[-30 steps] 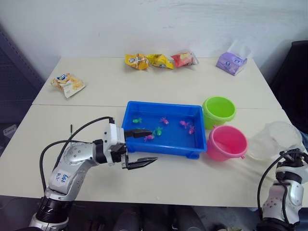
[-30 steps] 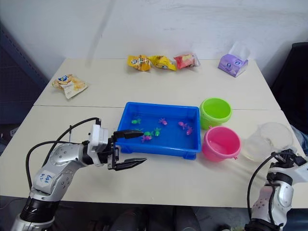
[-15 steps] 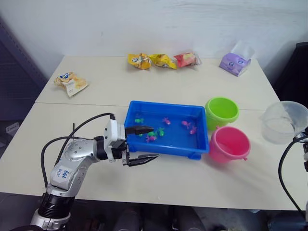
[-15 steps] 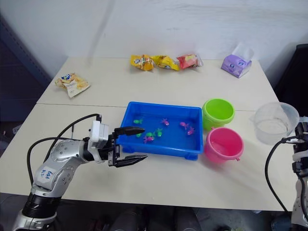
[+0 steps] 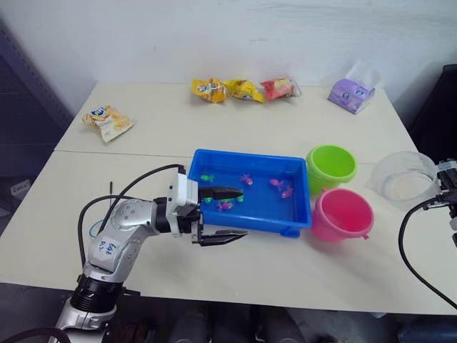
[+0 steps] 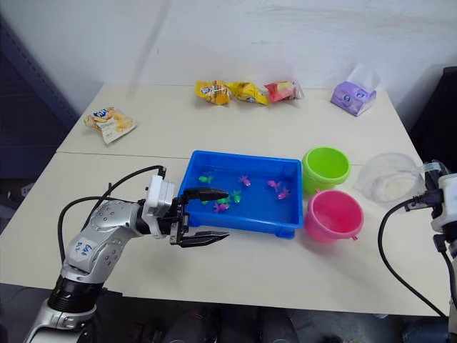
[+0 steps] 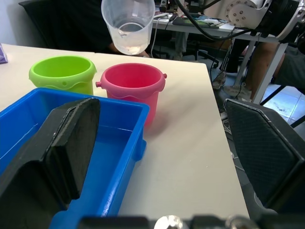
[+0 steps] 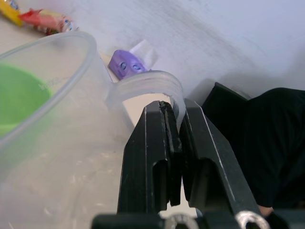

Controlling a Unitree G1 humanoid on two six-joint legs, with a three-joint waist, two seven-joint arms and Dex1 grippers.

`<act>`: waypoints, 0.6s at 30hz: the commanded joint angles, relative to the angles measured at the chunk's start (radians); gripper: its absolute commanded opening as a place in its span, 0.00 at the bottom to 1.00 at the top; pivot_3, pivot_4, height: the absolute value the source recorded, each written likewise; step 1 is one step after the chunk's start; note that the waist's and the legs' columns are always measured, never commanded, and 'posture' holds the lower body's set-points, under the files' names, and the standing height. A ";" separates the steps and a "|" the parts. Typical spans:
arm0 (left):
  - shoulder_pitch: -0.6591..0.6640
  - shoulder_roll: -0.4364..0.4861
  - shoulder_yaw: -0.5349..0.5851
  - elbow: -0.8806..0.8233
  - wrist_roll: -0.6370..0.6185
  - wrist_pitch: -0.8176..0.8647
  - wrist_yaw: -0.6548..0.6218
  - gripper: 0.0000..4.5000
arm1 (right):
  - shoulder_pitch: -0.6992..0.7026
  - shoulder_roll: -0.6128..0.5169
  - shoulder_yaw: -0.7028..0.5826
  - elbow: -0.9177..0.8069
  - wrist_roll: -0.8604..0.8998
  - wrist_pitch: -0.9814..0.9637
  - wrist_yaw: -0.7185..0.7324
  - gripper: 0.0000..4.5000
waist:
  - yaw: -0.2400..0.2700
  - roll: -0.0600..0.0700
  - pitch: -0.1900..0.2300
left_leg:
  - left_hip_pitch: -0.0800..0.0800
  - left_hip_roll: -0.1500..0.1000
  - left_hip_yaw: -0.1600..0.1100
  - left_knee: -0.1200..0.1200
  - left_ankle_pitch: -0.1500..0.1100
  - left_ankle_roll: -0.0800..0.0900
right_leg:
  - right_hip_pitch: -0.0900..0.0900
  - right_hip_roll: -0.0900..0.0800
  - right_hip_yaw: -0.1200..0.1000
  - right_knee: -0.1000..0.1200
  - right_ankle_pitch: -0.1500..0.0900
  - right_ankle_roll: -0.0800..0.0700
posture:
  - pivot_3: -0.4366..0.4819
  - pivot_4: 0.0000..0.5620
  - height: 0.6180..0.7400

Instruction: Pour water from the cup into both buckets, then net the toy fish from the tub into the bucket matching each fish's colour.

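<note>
While the right tool (image 8: 172,143) clamps the cup's (image 6: 389,179) handle, the cup hangs tilted beside the green bucket (image 6: 325,167) — clear of the worktop (image 6: 300,264). Left tool (image 6: 206,216) gapes at the tub's (image 6: 239,224) near rim — holding nothing.

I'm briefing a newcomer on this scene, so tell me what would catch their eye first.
The bright blue tub at the table's centre, dotted with green and pink fish, stands out first. On its right sit the green bucket and, nearer, the pink bucket. Right of the buckets, the right end effector holds the cup aloft by its handle, while the left end effector is open at the tub's near left corner.
</note>
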 commanded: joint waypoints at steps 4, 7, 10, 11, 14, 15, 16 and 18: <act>0.010 -0.029 0.002 -0.011 -0.013 -0.046 -0.013 1.00 | 0.021 -0.035 0.006 -0.039 -0.088 -0.123 0.051 0.01 | 0.000 -0.001 0.001 | 0.000 0.000 0.000 0.000 0.000 0.000 | 0.000 0.000 0.000 0.000 0.000 0.000 | 0.48 0.27 1.00; 0.018 -0.037 -0.006 -0.002 -0.001 -0.064 -0.012 1.00 | 0.029 -0.029 -0.001 -0.029 -0.111 -0.151 0.045 0.01 | 0.000 -0.001 0.001 | 0.000 0.000 0.000 0.000 0.000 -0.001 | 0.000 0.000 0.000 0.000 0.000 0.000 | 0.48 0.27 1.00; 0.020 -0.043 -0.011 0.007 0.006 -0.078 -0.014 1.00 | 0.047 -0.031 0.008 -0.029 -0.142 -0.176 0.052 0.01 | 0.001 -0.002 0.001 | 0.000 0.000 0.000 0.000 0.001 -0.001 | 0.000 0.000 0.000 0.000 0.000 0.000 | 0.48 0.27 1.00; 0.020 -0.044 -0.014 0.012 0.009 -0.085 -0.015 1.00 | 0.052 -0.028 0.010 -0.030 -0.154 -0.186 0.049 0.01 | 0.001 -0.002 0.001 | 0.000 0.000 0.000 0.000 0.001 -0.001 | 0.001 0.000 0.000 -0.001 0.000 0.000 | 0.48 0.27 1.00; 0.016 -0.048 -0.020 0.026 0.020 -0.105 -0.019 1.00 | 0.065 -0.023 0.015 -0.029 -0.210 -0.235 0.028 0.01 | 0.000 -0.002 0.001 | 0.000 0.000 0.000 0.000 0.001 -0.001 | 0.001 0.000 0.000 -0.001 0.000 0.000 | 0.48 0.27 1.00; 0.014 -0.050 -0.022 0.032 0.024 -0.111 -0.019 1.00 | 0.072 -0.026 0.018 -0.025 -0.236 -0.262 0.022 0.01 | 0.000 -0.002 0.001 | 0.000 0.000 0.000 0.000 0.001 -0.001 | 0.001 0.000 0.000 -0.001 0.000 0.000 | 0.48 0.27 1.00; 0.011 -0.052 -0.024 0.036 0.026 -0.115 -0.018 1.00 | 0.076 -0.027 0.020 -0.021 -0.252 -0.282 0.019 0.01 | 0.000 -0.002 0.001 | 0.000 0.000 0.000 0.000 0.001 -0.001 | 0.001 0.000 0.000 0.000 0.000 0.000 | 0.48 0.27 1.00; 0.001 -0.058 -0.030 0.051 0.036 -0.129 -0.016 1.00 | 0.077 -0.030 0.016 -0.012 -0.291 -0.327 0.002 0.01 | 0.000 -0.002 0.001 | 0.000 0.000 0.000 0.000 0.001 -0.002 | 0.001 0.001 0.000 0.000 0.000 0.000 | 0.48 0.27 1.00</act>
